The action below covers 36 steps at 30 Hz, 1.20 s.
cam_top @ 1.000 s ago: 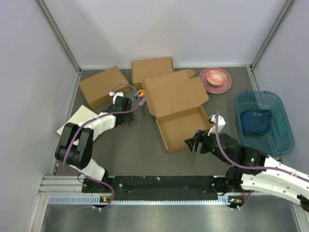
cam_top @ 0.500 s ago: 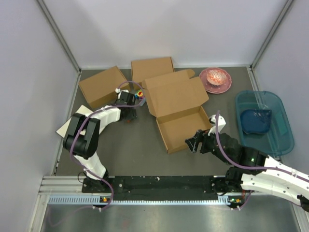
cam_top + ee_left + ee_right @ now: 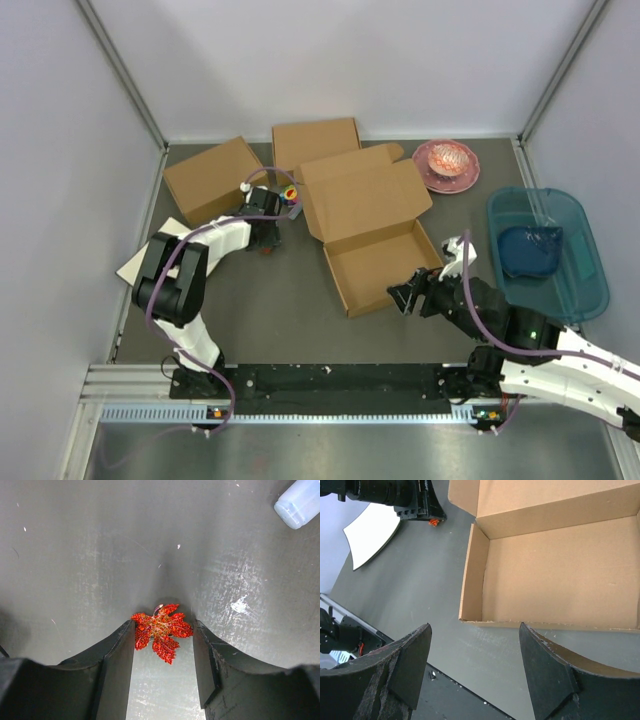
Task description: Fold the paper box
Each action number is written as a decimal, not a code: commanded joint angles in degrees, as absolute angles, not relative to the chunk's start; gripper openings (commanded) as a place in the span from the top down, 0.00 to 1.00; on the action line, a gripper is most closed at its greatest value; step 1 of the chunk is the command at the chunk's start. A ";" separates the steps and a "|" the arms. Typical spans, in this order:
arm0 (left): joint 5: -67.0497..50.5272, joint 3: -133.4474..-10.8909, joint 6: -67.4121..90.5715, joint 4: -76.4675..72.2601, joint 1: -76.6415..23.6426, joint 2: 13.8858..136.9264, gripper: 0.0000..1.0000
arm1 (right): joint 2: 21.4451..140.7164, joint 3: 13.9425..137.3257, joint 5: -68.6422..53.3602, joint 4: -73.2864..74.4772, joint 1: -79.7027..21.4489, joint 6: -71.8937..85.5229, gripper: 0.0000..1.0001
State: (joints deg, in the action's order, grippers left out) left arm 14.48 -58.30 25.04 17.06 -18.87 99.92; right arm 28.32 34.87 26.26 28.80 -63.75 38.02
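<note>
Top view: paper box [image 3: 365,200] sits mid-frame on the dark surface [image 3: 290,320], tray formed, lid flap laid open toward the upper edge. Right gripper [image 3: 402,298] is at the tray's lower right corner. Left gripper [image 3: 265,245] is down on the surface left of the box, near a small bottle [image 3: 292,203]. 2 closed cardboard boxes [image 3: 210,178] upper left, white board [image 3: 150,250] at far left, pink plate [image 3: 447,163] and teal tub [image 3: 545,250] on the right.

Left wrist view: gripper fingers [image 3: 117,655] stand on either side of a red leaf [image 3: 161,629], right at its edges (cannot tell if they pinch it or only flank it). Bottle shows upper right.

Right wrist view: gripper fingers [image 3: 412,655] spread wide, nothing held; the tray's near wall lies just beyond them, interior bare.
</note>
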 commanded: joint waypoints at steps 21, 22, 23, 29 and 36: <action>22.49 -63.62 25.31 29.34 -35.93 72.95 0.58 | 28.83 39.55 29.70 28.12 -64.25 33.93 0.28; 22.85 -64.59 25.83 29.88 -37.86 72.95 0.58 | 28.92 39.99 29.97 28.21 -64.25 33.32 0.29; 23.72 -66.60 26.71 30.14 -41.71 73.47 0.58 | 28.83 40.77 30.32 28.21 -64.25 32.53 0.29; 25.58 -77.49 27.86 31.38 -55.43 82.23 0.58 | 27.95 43.76 32.86 31.28 -64.34 31.03 0.29; 21.63 -87.44 27.42 30.85 -60.91 97.98 0.57 | 22.86 45.70 35.77 37.17 -64.34 31.64 0.28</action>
State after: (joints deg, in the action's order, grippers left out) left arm 23.14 -83.44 27.20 30.35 -59.72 91.42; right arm 25.71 42.50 32.60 33.41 -63.75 32.08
